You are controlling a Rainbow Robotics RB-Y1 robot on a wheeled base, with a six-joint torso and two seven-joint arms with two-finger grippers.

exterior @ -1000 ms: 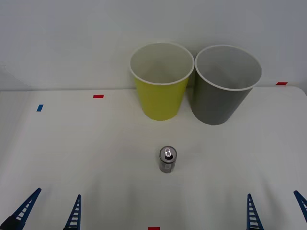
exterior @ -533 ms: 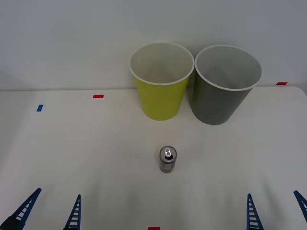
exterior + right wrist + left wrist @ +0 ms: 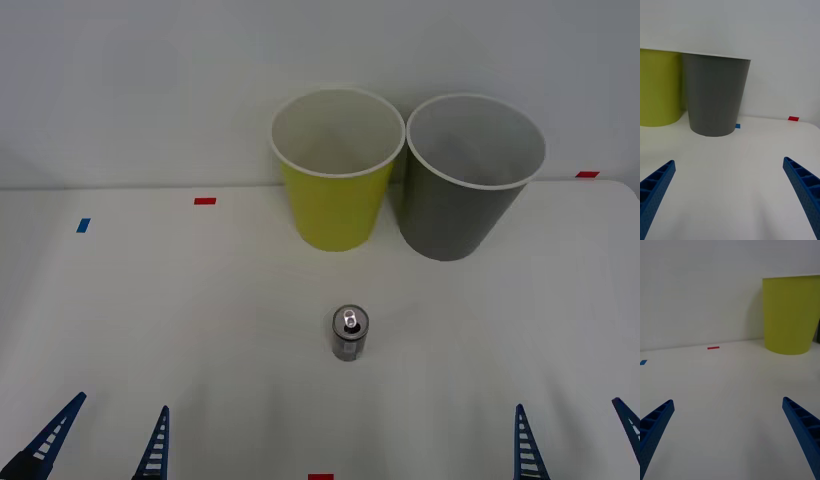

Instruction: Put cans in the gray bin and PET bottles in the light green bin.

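Can (image 3: pixel 350 333): upright on table (image 3: pixel 150 300), ahead of and between both parked grippers, left (image 3: pixel 90 440) and right (image 3: pixel 575 440), jaws apart, empty. Step: pre-grasp. Next: reach, clamp, carry to gray bin (image 3: pixel 470 185), beyond, beside light green bin (image 3: pixel 335 175).

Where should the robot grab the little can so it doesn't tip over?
Around its round side, about midway up. The can stands upright alone on the table, so fingers can close across its body from the near side. Both the left gripper and right gripper wait open at the near edge.
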